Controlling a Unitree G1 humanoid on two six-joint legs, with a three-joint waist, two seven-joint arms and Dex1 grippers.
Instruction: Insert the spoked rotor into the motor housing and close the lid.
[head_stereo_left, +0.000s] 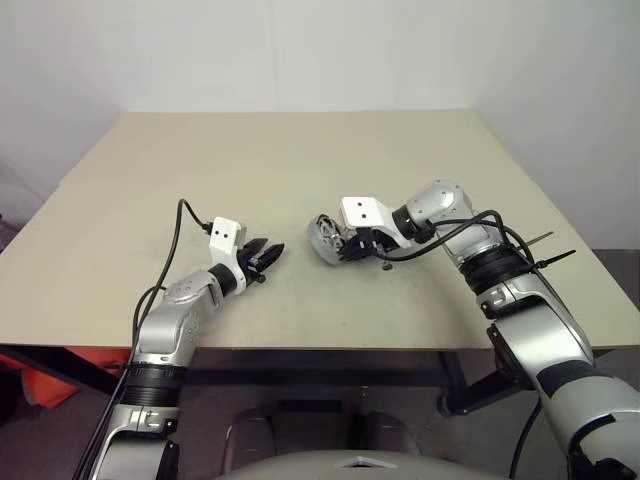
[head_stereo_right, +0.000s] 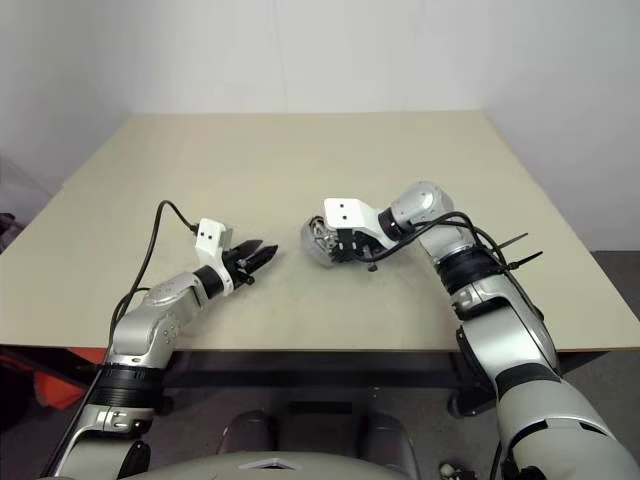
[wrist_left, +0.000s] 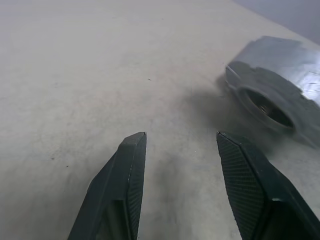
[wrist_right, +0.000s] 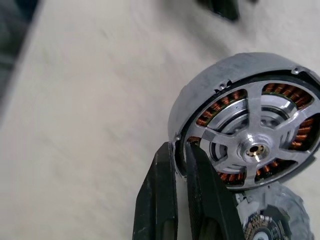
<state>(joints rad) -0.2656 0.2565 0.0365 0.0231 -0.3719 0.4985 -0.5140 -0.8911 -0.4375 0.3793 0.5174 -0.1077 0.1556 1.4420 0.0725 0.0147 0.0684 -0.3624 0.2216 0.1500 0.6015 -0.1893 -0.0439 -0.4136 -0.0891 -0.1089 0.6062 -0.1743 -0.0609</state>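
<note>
From overhead, the right gripper (head_stereo_left: 345, 243) is clamped on the motor housing (head_stereo_left: 326, 238), tilted on edge above the table (head_stereo_left: 300, 160); the left gripper (head_stereo_left: 268, 255) hangs nearby, fingers parted and empty. The right wrist view shows both fingers (wrist_right: 159, 200) pinching the housing's rim, the spoked rotor (wrist_right: 252, 145) seated inside over copper windings.

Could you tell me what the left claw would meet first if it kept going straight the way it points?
Probably the motor housing held by the right claw; the table between looks bare, though depth is unclear.

Motor housing (head_stereo_left: 325, 238) over table (head_stereo_left: 300, 160) centre, right of left claw (head_stereo_left: 268, 256).
</note>
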